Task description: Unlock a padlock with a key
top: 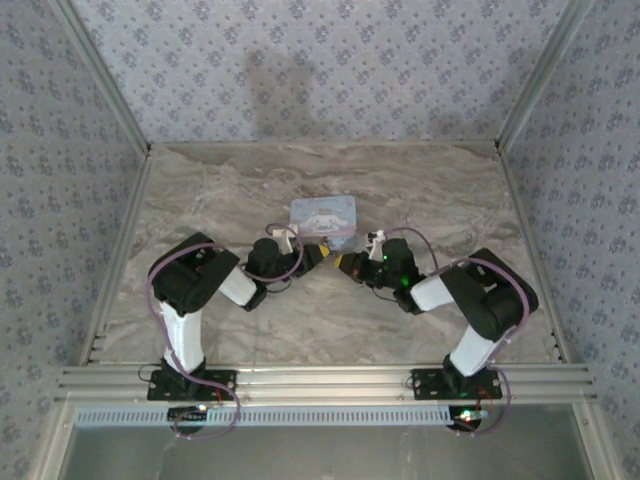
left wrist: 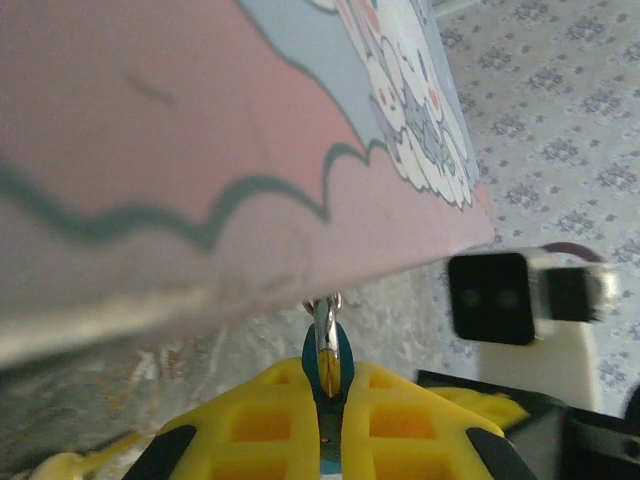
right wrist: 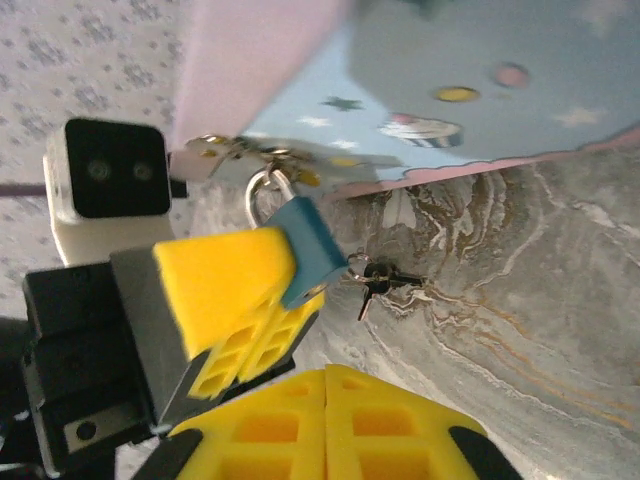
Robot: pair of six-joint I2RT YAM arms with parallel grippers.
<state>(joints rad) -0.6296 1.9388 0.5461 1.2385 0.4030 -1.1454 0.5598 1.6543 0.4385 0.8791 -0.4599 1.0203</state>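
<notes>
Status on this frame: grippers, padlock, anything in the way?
Left gripper shut on padlock, shackle hooked on tin clasp. Right gripper shut, empty. Keys hanging from padlock, unheld.

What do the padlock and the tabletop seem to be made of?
The padlock: probably metal; blue painted body, bright silver shackle that glints. The tabletop: marble look, grey-brown veins, slight sheen; real stone or printed laminate, cannot tell.

The left claw (top: 318, 255) and right claw (top: 347, 264) face each other just before the light-blue tin (top: 322, 214).
</notes>
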